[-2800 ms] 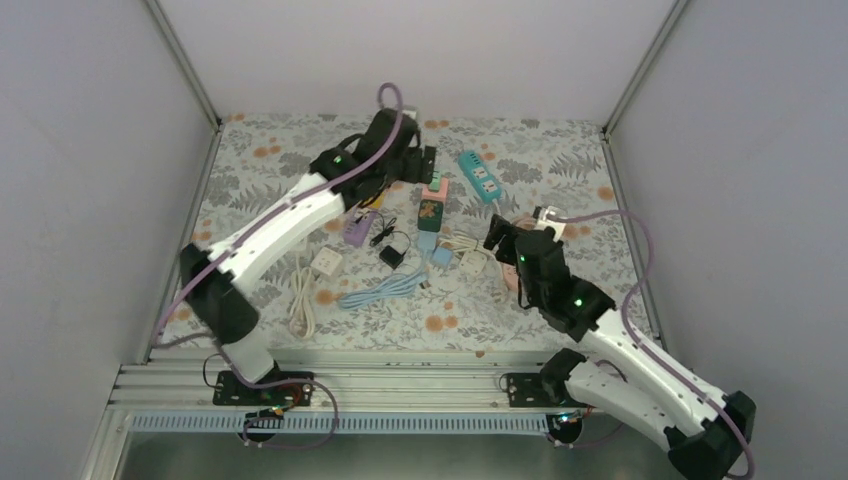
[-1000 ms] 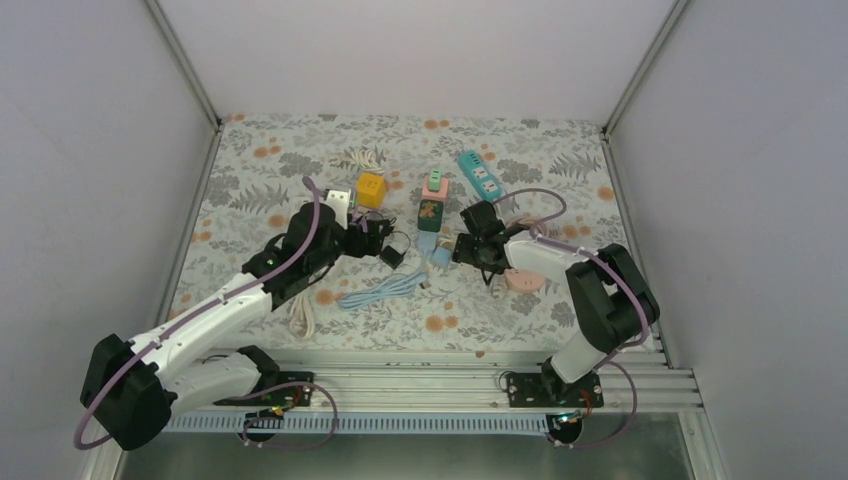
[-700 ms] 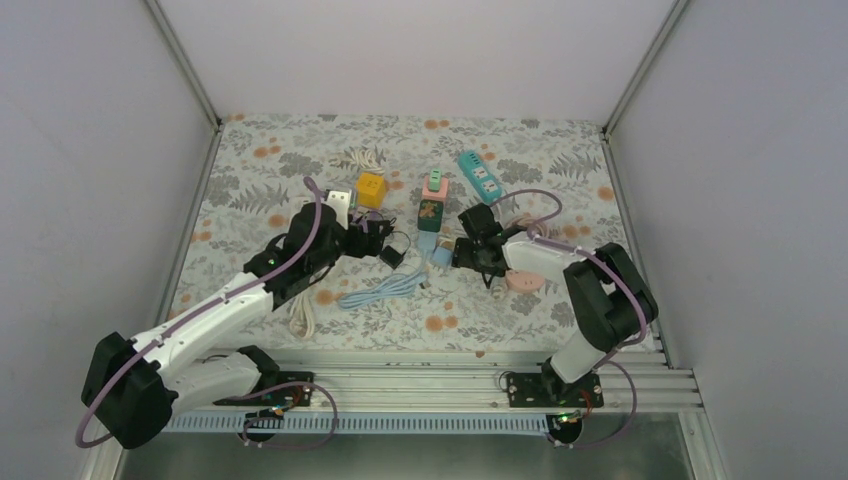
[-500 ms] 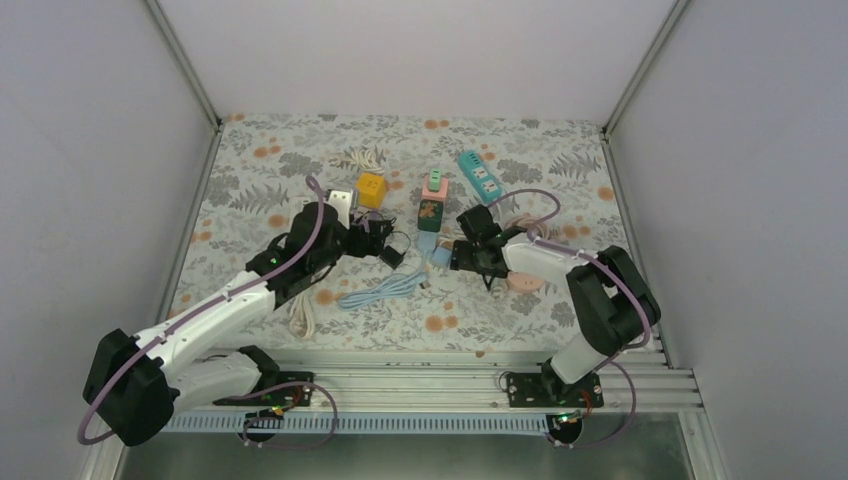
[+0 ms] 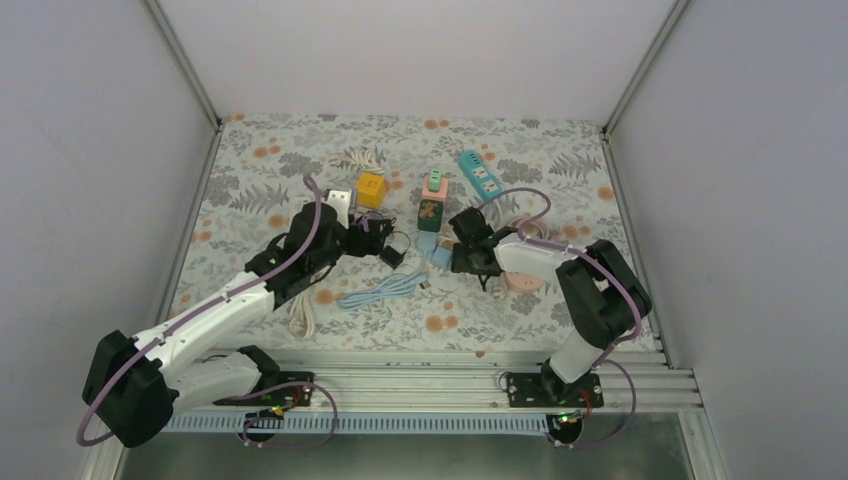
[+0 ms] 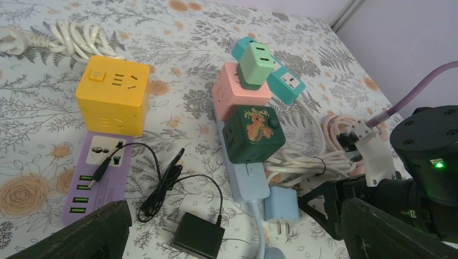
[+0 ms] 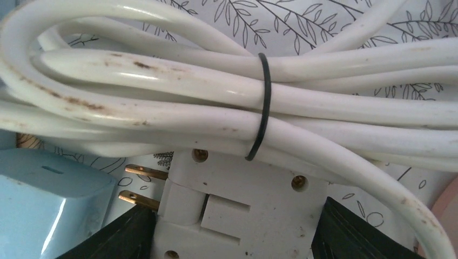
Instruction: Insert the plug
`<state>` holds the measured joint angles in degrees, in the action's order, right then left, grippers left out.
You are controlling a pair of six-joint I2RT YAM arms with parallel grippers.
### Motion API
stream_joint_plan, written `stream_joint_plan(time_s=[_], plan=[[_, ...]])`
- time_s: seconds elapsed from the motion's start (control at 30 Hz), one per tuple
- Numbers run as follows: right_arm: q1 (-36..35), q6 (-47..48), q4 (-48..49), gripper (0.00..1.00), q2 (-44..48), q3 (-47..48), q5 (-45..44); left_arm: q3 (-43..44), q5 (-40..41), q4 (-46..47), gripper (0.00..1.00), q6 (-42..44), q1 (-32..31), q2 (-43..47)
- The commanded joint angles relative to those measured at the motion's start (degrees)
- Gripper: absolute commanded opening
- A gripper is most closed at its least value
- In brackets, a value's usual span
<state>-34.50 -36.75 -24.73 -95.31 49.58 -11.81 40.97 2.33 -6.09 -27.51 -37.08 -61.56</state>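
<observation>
In the right wrist view a white flat plug (image 7: pixel 237 210) with two brass prongs (image 7: pixel 140 186) lies on the floral mat under its bundled white cord (image 7: pixel 216 102). My right gripper (image 7: pixel 237 237) is closing on the plug, one dark finger (image 7: pixel 121 237) on each side. In the top view the right gripper (image 5: pixel 460 255) sits right of a light blue plug (image 6: pixel 281 205). My left gripper (image 6: pixel 237 237) is open and empty over a black adapter (image 6: pixel 197 234); it shows in the top view (image 5: pixel 372 238).
Power strips and cubes lie close together: yellow cube (image 6: pixel 112 100), purple strip (image 6: pixel 94 175), pink cube (image 6: pixel 237 89) with a green plug (image 6: pixel 255 65), dark green cube (image 6: pixel 253 134), teal strip (image 5: pixel 480 175), light blue strip (image 6: pixel 246 181). A blue cable (image 5: pixel 380 290) and a white cable (image 5: pixel 300 300) lie nearer.
My right gripper has crept left and lower onto the white plug. My left arm has swung from the far middle to the black adapter, then held still.
</observation>
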Motion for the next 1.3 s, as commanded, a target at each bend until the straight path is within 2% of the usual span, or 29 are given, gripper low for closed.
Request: stream_joint_plan(time_s=[0.0,0.13,0.3,0.5,0.63,0.77,0.9,1.0,1.1,1.27], plan=[[-0.31,-1.91,0.84,0.62,-1.73,-1.86,-2.45,0.20,-0.69,0.26,0.97,-0.88,0.39,1.52],[-0.63,-1.58,1.02,0.54,3.40,-2.57,-4.90,2.78,-2.28,-2.26,0.97,-1.51,0.82,0.69],[-2.17,2.40,1.97,0.57,8.81,-2.84,-6.19,6.53,-6.76,-4.78,0.97,-2.27,1.91,-2.59],[-8.06,8.76,4.58,0.59,16.48,-2.77,-4.30,10.59,-20.88,-4.78,0.97,-0.79,4.33,-11.55],[-13.29,14.94,11.76,0.59,23.40,-5.29,-0.01,13.39,-33.40,-3.36,0.95,-0.31,5.76,-16.03],[-15.32,18.53,16.61,0.59,27.97,-7.08,4.59,14.52,-41.33,-2.88,0.93,0.27,6.41,-18.20],[-16.50,21.37,20.29,0.58,30.48,-8.07,7.95,14.29,-44.74,0.00,0.85,-3.39,6.95,-20.12],[-16.54,22.33,21.78,0.58,30.41,-8.03,8.34,16.65,-49.27,2.32,0.69,-5.77,6.87,-23.25],[-16.58,22.53,22.38,0.58,30.19,-7.75,7.91,16.48,-50.86,3.62,0.59,-6.70,6.76,-23.35],[-16.52,21.51,22.63,0.58,29.51,-7.19,7.47,13.96,-51.92,3.10,0.55,-6.60,6.76,-21.76]])
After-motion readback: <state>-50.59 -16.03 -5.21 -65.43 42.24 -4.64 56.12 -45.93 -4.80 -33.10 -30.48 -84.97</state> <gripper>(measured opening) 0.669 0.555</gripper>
